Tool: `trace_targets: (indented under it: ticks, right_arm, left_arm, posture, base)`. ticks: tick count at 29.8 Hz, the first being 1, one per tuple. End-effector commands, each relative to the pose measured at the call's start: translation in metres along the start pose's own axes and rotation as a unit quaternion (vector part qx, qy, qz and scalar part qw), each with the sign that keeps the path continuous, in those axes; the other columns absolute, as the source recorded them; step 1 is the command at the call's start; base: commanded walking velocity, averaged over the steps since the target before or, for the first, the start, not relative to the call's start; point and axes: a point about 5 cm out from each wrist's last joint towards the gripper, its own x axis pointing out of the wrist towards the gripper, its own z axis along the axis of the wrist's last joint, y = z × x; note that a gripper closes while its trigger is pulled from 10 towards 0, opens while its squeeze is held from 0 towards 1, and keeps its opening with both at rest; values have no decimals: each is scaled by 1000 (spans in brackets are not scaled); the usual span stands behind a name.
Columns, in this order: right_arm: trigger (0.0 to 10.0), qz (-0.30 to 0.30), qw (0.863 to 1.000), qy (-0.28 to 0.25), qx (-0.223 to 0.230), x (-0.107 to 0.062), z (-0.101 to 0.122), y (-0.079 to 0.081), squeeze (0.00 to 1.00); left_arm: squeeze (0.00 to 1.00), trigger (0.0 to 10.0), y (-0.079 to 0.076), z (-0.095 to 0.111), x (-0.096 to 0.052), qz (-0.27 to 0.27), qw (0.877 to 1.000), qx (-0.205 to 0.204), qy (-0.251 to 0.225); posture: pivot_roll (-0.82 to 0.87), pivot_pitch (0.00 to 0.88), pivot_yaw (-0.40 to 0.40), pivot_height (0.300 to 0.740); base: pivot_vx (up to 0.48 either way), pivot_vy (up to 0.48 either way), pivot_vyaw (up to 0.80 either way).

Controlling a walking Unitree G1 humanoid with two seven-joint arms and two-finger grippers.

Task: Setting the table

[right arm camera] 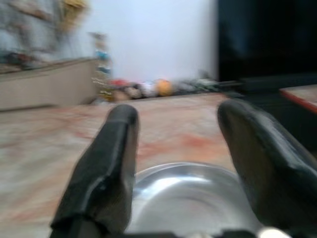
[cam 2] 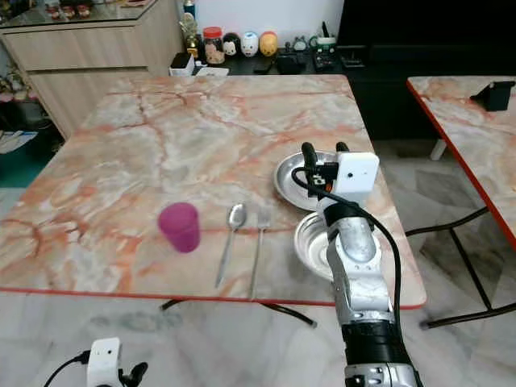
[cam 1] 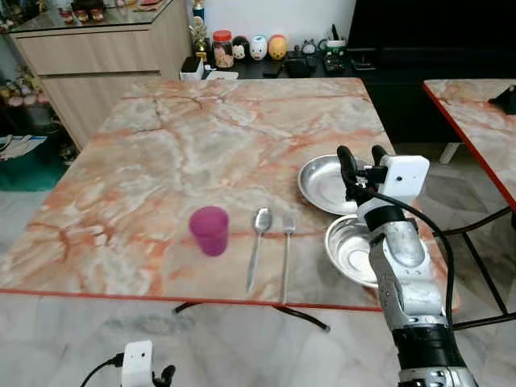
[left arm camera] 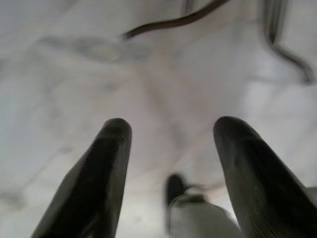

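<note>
On the marble table (cam 1: pixel 201 145) stand a purple cup (cam 1: pixel 210 230), a spoon (cam 1: pixel 258 242) and a fork (cam 1: pixel 287 250) side by side, a steel plate (cam 1: pixel 321 184) at the right and a steel bowl (cam 1: pixel 347 251) nearer the front edge. My right gripper (cam 1: pixel 361 158) is open, raised above the plate's near rim, with nothing between its fingers; in the right wrist view the plate (right arm camera: pixel 188 191) lies just below the fingers (right arm camera: pixel 111 163). My left gripper (left arm camera: pixel 171 144) hangs low, open, over the pale floor.
A second marble table (cam 1: pixel 476 121) stands to the right across a narrow gap. A wooden cabinet (cam 1: pixel 97 56) is at the back left, with jars and figurines (cam 1: pixel 242 48) on a dark low shelf behind the table.
</note>
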Motion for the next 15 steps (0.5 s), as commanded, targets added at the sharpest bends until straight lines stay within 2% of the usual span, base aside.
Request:
trace_targets:
  ticks: [1,12,15]
  right_arm:
    - [10000,9,1000,-20,11,4,9,8,0]
    - [10000,-12,1000,-18,14,4,8,3,0]
    - [10000,-17,1000,-20,8,4,8,1,0]
  left_arm:
    - [0,10000,9,-3,-2,12,1000,-4,7]
    - [0,10000,10,-4,-2,12,1000,-4,7]
    - [0,10000,10,-5,-3,10,1000,-3,11]
  posture:
    - [-60,0,30,740]
    - [-59,0,31,740]
    - [-58,0,31,740]
  base:
    - [281,0,0]
    - [261,0,0]
    - [0,0,0]
